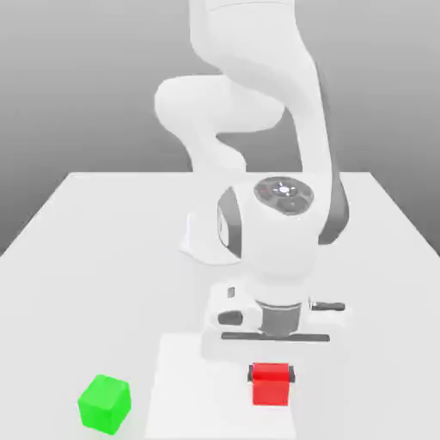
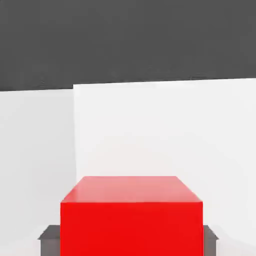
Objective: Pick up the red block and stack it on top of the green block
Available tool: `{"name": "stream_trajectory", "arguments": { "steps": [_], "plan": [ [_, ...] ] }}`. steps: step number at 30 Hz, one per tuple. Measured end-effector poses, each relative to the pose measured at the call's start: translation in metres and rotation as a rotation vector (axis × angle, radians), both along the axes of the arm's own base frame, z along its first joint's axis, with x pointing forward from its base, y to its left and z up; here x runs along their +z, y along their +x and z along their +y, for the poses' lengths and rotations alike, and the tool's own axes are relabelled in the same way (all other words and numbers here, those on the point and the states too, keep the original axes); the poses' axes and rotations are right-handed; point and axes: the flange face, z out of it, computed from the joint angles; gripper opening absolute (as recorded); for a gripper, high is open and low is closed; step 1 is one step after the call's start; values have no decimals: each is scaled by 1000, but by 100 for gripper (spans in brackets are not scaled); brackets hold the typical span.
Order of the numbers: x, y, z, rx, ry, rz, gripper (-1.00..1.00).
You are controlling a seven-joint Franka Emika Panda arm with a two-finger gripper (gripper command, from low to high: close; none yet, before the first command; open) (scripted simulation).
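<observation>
One glossy red cube block (image 1: 271, 383) sits clamped between the dark gripper (image 1: 271, 375) fingers (image 2: 49, 239), faces unmarked, edges sharp.

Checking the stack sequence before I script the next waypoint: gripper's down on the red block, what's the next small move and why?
Probably a short straight lift. The gripper looks shut on the red block, fingers flanking its sides, with the block apparently still on the table. The green block sits apart toward the exterior view's left, so raising first should avoid dragging red across.
</observation>
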Motion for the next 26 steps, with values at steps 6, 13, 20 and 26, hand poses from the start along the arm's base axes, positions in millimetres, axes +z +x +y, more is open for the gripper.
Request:
{"name": "stream_trajectory", "arguments": {
  "steps": [6,13,20,26],
  "plan": [
    [37,1,0,-1,0,0,-100],
    [77,29,-107,-386,-1,1,-100],
    [73,31,-229,-796,1,1,-100],
    [38,30,-232,-807,0,1,100]
  ]
}}
